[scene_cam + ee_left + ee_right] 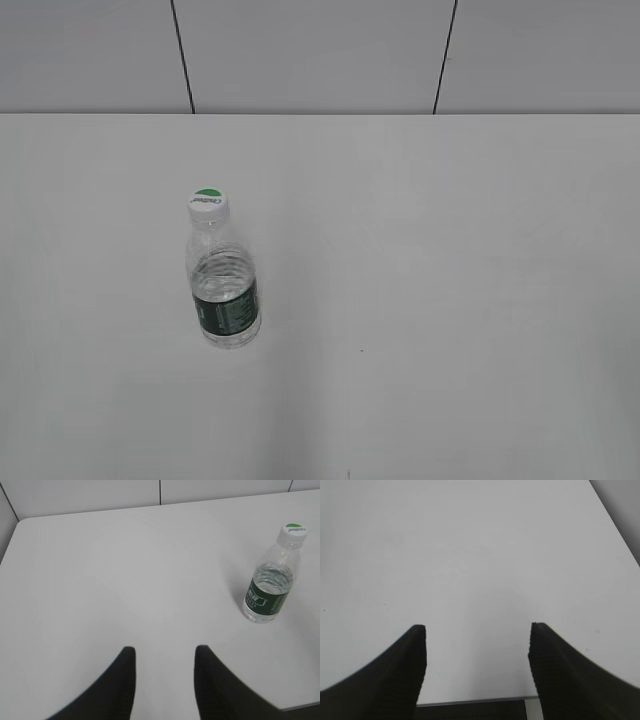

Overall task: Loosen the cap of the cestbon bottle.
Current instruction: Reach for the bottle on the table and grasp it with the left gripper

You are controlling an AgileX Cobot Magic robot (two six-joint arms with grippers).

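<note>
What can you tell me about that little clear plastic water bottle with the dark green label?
The small clear plastic water bottle stands upright on the plain white table, left of centre in the exterior view. Its ribbed shoulders narrow to a neck closed by a round white screw cap, marked on top with a green half-circle and dark lettering. A dark green label band wraps the lower body, and water shows inside. Only the table touches it; neither gripper is near it.

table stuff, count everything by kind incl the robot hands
bottle: 1
cap, screwed on the bottle: 1
left hand: 1, open
right hand: 1, open
total: 4
</note>
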